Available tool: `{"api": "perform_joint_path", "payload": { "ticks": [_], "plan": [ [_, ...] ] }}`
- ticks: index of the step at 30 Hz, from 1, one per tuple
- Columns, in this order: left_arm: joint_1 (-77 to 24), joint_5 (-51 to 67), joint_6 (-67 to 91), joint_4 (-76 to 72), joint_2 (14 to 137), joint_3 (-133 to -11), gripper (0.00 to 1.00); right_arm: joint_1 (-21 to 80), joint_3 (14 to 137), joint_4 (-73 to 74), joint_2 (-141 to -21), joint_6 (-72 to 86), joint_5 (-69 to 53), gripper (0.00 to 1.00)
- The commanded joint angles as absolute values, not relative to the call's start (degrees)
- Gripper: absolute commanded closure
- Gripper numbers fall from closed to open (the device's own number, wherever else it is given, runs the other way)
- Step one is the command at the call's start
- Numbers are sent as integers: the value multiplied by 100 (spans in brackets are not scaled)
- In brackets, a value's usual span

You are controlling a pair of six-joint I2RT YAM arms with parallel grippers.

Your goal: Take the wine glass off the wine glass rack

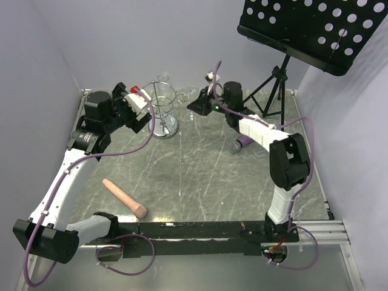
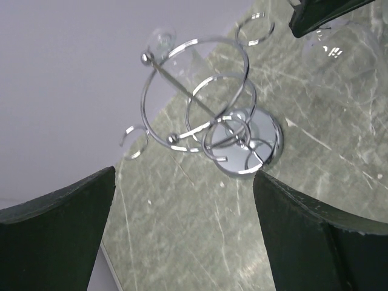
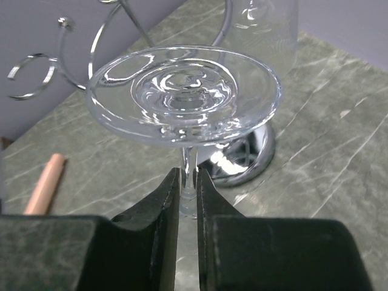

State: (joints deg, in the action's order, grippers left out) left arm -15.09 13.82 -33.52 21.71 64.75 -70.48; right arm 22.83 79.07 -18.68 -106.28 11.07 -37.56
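- A grey-green marbled table (image 1: 206, 176) sits between pale walls, with a black music stand (image 1: 315, 30) at the back right.
- The rack (image 2: 270, 130), made of silver wire, stands at the back left.
- The right gripper (image 3: 188, 177) is clamped on the stem of the wine glass (image 3: 182, 91), which it holds foot-up just beside the rack.
- The left gripper (image 2: 185, 176) gapes wide near the rack, holding nothing.

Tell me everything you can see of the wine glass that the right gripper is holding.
The wine glass is clear, colourless glass: a round flat foot with ringed reflections, a thin stem, a rounded bowl. It is held foot up, beside the wine glass rack. The right gripper is shut on its stem; nothing else seems to touch it.
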Motion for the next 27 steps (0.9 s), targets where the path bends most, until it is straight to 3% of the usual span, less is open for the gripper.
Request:
{"api": "perform_joint_path", "payload": {
  "ticks": [1, 12, 27],
  "plan": [
    [-1547, 1950, -3577, 1416, 6389, -7093, 0, 2066, 8866, -541, -10133, 1266, -4323, 100],
    [-2047, 2698, -3252, 589, 7022, -7207, 0, 1863, 9553, 1036, -9993, 1002, -5502, 100],
    [-2259, 2865, -3147, -456, 7822, -7488, 0, 1881, 8834, 1380, -9378, 545, -5976, 100]
  ]
}}
